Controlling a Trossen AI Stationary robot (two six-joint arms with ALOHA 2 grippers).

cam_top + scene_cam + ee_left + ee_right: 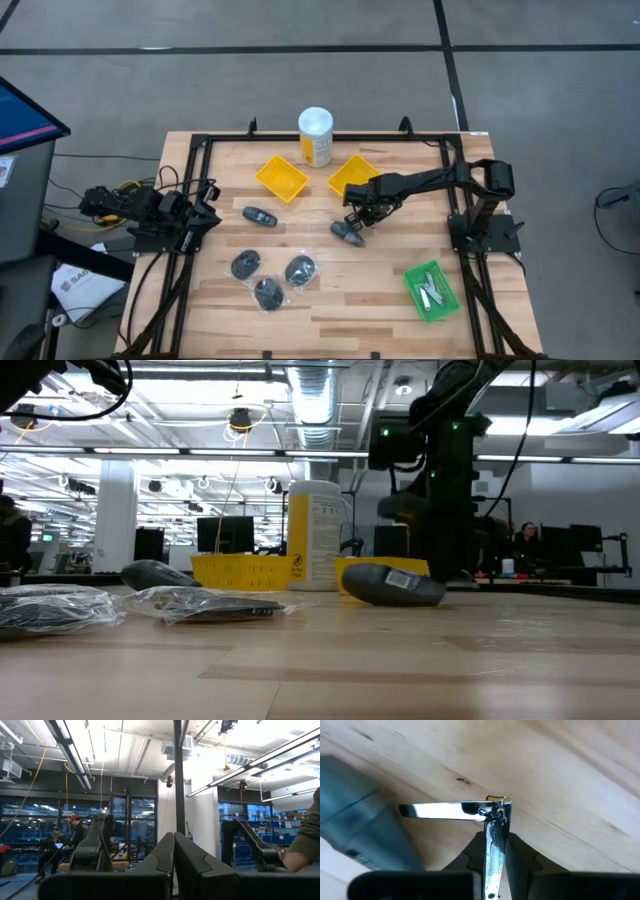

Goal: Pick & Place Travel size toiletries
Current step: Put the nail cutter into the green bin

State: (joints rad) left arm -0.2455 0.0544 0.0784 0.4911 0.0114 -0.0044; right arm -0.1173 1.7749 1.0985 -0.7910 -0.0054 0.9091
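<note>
In the right wrist view my right gripper [492,851] is shut on a small silver nail clipper [492,820], whose lever [442,810] is swung out sideways. It stands over the wood just behind a black oblong piece [348,232]. A second black oblong piece [260,215] lies left of centre. Three dark round discs in clear wrap [245,264] [300,268] [268,292] lie flat near the front. My left gripper [205,216] waits shut at the table's left edge, pointing up into the room. My right gripper pinches the nail clipper's flat body [493,842] between its two fingers. The fingers come from above, pointing down, and lie along the body. The hinged end [498,806] sticks out past the fingertips toward the wood. Whether that end touches the table I cannot tell.
Two square yellow trays [281,177] [352,176] sit at the back centre, with a white-capped yellow canister [315,136] behind them. A green tray [432,291] with silver pieces lies at the front right. Bare wood lies between the black piece and the green tray.
</note>
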